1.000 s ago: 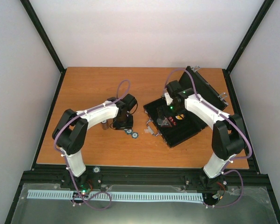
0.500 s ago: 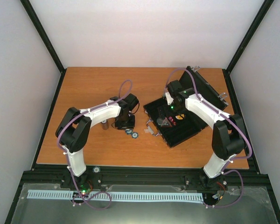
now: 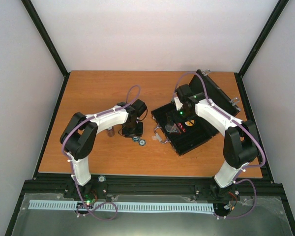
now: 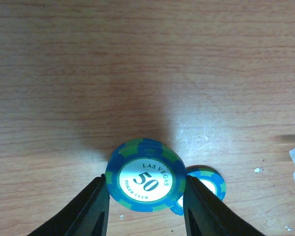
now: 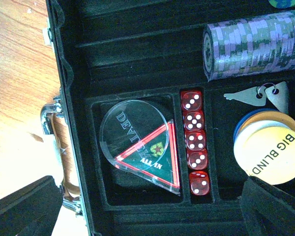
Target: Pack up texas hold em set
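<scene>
Smooth plastic chip (image 4: 145, 182), matt wood-grain table (image 4: 137, 59)

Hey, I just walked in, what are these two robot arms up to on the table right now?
They are packing a poker set. The left gripper grips a blue 50 chip by its edges, with a second blue chip lying on the table beside it. The right gripper hangs open over the open black case, where purple chips, five red dice and a Big Blind disc already sit.
</scene>
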`<state>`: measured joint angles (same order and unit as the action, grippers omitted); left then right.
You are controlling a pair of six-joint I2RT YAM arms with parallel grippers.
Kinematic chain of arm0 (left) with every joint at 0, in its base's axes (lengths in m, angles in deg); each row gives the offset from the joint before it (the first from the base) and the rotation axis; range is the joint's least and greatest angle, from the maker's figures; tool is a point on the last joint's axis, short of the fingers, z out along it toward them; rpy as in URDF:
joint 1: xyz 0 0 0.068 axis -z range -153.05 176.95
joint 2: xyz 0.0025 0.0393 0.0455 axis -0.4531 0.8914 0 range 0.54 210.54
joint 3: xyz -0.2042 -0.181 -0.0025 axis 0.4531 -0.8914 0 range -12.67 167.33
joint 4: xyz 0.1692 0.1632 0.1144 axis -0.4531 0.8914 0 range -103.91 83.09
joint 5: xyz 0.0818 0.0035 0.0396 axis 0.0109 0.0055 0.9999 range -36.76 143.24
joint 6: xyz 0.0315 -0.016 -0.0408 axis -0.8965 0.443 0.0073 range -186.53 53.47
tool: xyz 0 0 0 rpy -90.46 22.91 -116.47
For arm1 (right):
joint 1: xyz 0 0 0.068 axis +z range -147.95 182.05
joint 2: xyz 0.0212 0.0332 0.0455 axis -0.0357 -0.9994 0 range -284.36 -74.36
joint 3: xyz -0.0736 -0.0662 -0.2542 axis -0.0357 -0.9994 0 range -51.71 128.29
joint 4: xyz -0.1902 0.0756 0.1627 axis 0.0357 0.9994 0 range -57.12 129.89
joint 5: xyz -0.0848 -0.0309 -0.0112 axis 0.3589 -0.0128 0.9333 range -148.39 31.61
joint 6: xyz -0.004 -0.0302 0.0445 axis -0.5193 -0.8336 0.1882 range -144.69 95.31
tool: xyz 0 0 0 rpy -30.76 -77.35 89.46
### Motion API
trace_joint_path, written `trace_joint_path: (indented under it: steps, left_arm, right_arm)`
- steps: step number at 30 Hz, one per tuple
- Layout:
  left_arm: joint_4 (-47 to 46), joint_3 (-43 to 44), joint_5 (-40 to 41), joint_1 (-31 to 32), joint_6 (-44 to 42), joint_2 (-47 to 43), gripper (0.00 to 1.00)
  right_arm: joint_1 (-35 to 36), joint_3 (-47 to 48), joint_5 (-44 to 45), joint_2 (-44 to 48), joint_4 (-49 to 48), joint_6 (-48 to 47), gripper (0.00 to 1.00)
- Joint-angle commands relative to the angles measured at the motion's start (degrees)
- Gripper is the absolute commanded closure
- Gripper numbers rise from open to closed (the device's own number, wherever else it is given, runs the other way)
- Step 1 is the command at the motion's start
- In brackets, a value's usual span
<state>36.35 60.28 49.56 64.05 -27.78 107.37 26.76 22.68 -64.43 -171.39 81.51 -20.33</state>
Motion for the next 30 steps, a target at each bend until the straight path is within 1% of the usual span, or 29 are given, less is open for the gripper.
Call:
trace_joint_path:
  steps: [1,4,7,14,15,19,22,30]
  left_arm:
    - [-0.8,1.6,-0.9,0.6,-0.3,0.2,0.69]
    - [-1.1,1.3,-1.1,0.7,-0.3,0.3,0.59]
    - [-1.1,1.2,-1.1,0.7,-0.2,0.5,0.54]
    - [-0.7,0.9,-0.4,0.6,-0.2,0.5,0.49]
    - [-0.6,0.8,-0.4,0.6,-0.2,0.4,0.48]
    - [-0.3,0.7,-0.2,0.7,-0.3,-0.1,0.46]
    - [0.2,0.9,0.5,0.6,-0.5,-0.9,0.42]
    - [0.1,0.7,0.6,0.7,-0.5,-0.6,0.37]
  right_arm:
    - [-0.4,-0.7,0.0,-0.6,-1.0,0.6,0.00]
    - [-0.5,-0.8,0.0,-0.6,-1.0,0.6,0.00]
    - [-0.5,-0.8,-0.2,-0.6,-1.0,0.6,0.00]
    - [-0.5,-0.8,-0.4,-0.8,-1.1,0.6,0.00]
    - [-0.5,-0.7,-0.5,-0.7,-1.1,0.6,0.00]
    - [-0.5,-0.7,-0.9,-0.9,-1.1,0.6,0.00]
    - [-0.5,-0.8,-1.1,-1.0,-1.2,0.5,0.00]
    - [-0.5,-0.4,-1.3,-1.2,-1.0,0.2,0.00]
